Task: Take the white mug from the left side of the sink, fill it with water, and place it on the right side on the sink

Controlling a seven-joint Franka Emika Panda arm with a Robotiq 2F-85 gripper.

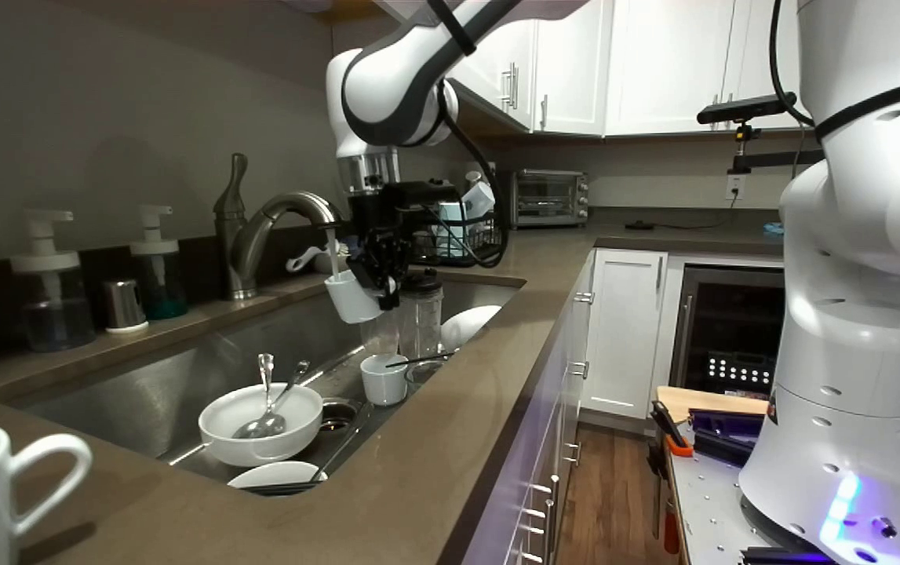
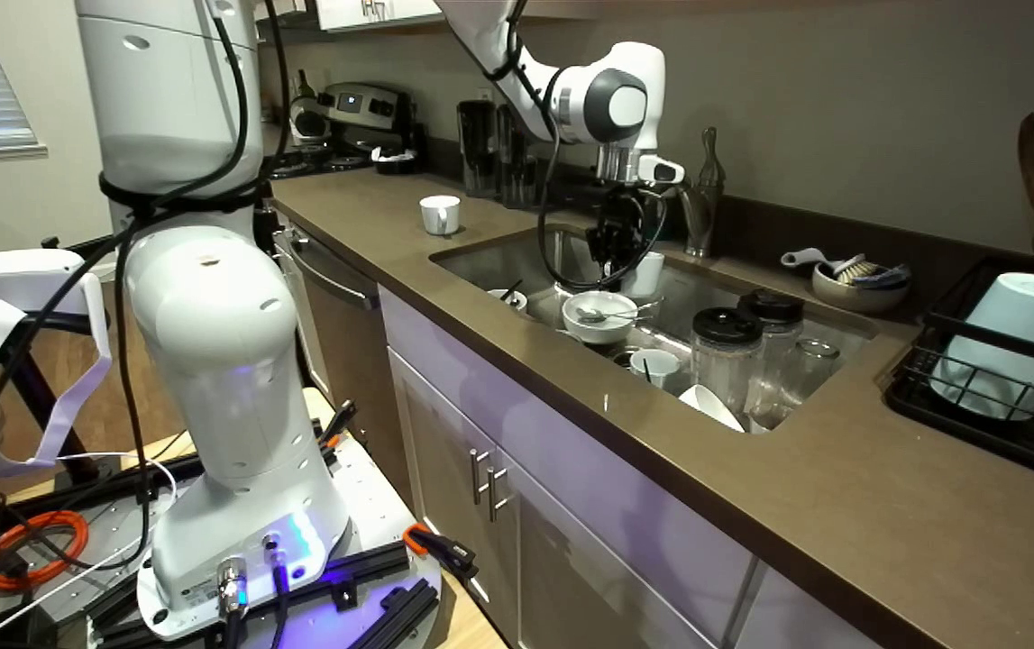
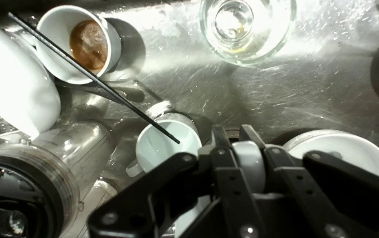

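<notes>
Pinching the mug (image 1: 351, 300) by its handle (image 3: 248, 165), the nearly closed pincer (image 1: 388, 292) holds it tilted left of centre in an exterior view, over the sink (image 1: 136, 400), as water (image 1: 333, 251) runs from the faucet (image 1: 258, 231) into it.

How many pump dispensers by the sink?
2 visible, both behind the sink in an exterior view: the larger-looking dispenser farther from the faucet, the green-liquid dispenser nearer it. Others may be hidden.
</notes>
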